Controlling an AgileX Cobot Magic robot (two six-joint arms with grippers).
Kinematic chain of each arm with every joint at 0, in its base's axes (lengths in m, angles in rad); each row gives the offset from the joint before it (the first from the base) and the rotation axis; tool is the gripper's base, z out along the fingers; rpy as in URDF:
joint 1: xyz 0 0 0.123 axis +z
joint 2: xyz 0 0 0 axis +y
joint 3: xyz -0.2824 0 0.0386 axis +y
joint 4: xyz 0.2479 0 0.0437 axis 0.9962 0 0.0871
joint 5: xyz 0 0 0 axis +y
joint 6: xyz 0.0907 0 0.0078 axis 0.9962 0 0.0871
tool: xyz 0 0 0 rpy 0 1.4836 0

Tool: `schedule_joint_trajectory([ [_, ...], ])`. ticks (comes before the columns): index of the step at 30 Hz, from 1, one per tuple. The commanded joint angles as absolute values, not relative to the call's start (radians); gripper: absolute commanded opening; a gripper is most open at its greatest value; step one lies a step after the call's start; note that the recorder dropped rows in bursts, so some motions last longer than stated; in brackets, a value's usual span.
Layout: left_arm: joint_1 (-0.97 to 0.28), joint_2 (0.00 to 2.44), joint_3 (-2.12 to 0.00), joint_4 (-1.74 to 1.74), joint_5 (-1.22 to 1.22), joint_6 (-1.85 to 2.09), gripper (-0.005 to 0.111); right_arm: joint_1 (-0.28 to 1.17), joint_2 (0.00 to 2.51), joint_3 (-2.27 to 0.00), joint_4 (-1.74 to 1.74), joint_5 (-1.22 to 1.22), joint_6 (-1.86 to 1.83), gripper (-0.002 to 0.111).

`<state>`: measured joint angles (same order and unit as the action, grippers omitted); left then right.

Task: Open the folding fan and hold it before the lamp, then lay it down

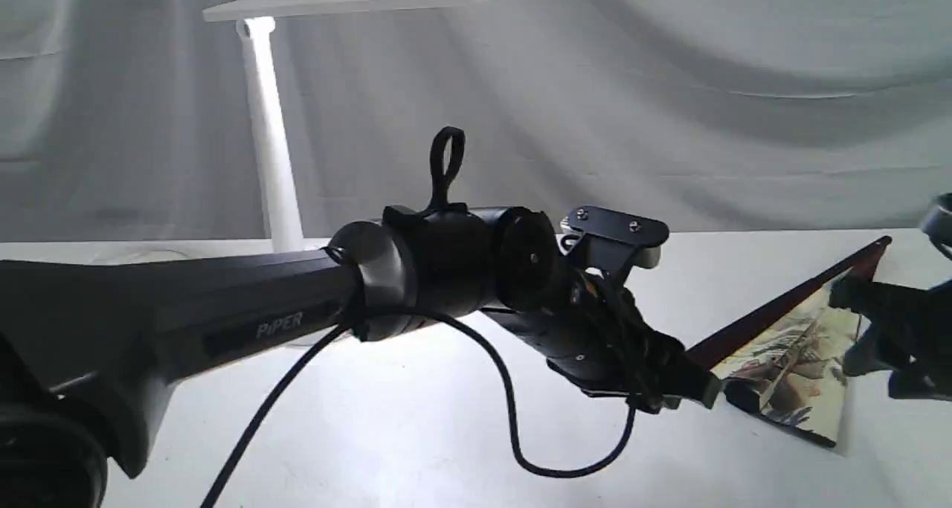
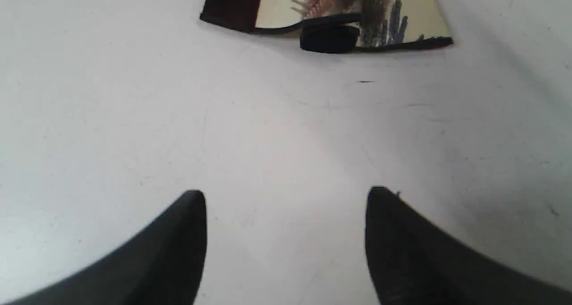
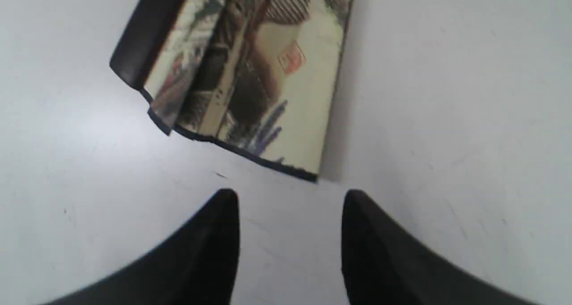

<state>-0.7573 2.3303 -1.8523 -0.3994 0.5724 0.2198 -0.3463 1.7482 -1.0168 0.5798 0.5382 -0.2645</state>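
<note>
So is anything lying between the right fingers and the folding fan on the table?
Nothing visible does. The right fingers stand open just short of the black-edged rim of the folding fan, and only bare white table shows in the gap between them.

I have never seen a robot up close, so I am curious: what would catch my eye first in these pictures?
First comes the thick black left arm, which stretches across the front of the exterior view. Next is the folding fan, partly spread to show its painted scene and lying on the white table at the right. Behind the arm, at the left, stands the tall white lamp.
</note>
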Motion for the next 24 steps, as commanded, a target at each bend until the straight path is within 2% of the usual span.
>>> schedule_joint_trajectory([
  [1, -0.754, 2.315, -1.855, -0.369, 0.617, 0.21, 0.053, -0.303, 1.812, -1.107, 0.592, 0.538, -0.291, 0.038],
  [8, -0.74, 2.309, -1.855, -0.34, 0.682, 0.21, 0.053, -0.249, 1.967, -1.286, 0.587, 0.543, -0.26, 0.054],
  [24, -0.725, 2.268, -1.855, -0.324, 0.794, 0.21, 0.053, -0.228, 2.122, -1.352, 0.583, 0.352, -0.199, 0.052],
])
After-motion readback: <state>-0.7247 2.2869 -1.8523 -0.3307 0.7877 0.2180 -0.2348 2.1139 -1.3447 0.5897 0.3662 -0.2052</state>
